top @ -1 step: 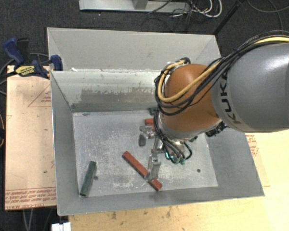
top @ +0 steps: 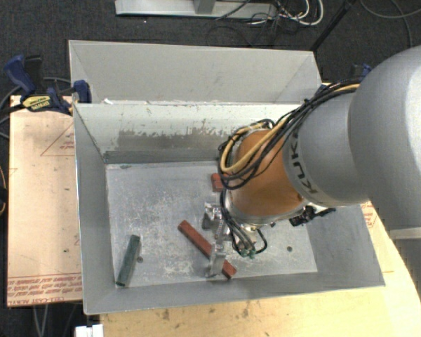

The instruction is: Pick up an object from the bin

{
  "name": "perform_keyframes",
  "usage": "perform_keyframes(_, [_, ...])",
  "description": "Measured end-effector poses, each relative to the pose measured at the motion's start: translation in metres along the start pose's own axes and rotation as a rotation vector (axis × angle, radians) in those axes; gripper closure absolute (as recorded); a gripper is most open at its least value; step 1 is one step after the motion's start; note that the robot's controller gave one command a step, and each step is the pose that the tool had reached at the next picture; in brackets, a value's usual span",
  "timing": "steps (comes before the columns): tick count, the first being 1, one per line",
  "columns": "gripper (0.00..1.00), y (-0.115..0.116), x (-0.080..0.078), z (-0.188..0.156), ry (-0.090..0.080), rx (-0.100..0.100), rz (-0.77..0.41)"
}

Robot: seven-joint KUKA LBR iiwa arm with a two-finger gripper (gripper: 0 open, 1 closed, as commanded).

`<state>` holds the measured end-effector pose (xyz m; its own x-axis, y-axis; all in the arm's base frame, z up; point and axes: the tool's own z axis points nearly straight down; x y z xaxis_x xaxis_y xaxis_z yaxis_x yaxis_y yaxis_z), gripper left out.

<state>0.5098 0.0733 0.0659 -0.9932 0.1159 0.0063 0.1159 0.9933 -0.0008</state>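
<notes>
A grey metal bin (top: 91,209) is seen from above, with the robot's claw (top: 216,262) low over the near end of a thin reddish-brown bar (top: 194,234). The bar lies slantwise on the floor near the middle of the bin's front edge, and I cannot tell whether the claw is wide, narrow or gripping. The bar looks stiff, light and straight-sided, probably best pinched across its narrow width near its middle, so it does not tip. A dark grey-green bar (top: 129,260) lies well apart, by the front left corner.
</notes>
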Motion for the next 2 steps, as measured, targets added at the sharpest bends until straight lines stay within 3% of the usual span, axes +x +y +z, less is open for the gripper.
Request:
perform_keyframes(1, [1.0, 0.001, -0.002, -0.005, -0.007, -0.003, 0.002])
perform_keyframes(2, [1.0, -0.022, -0.005, -0.182, -0.017, -0.004, 0.089])
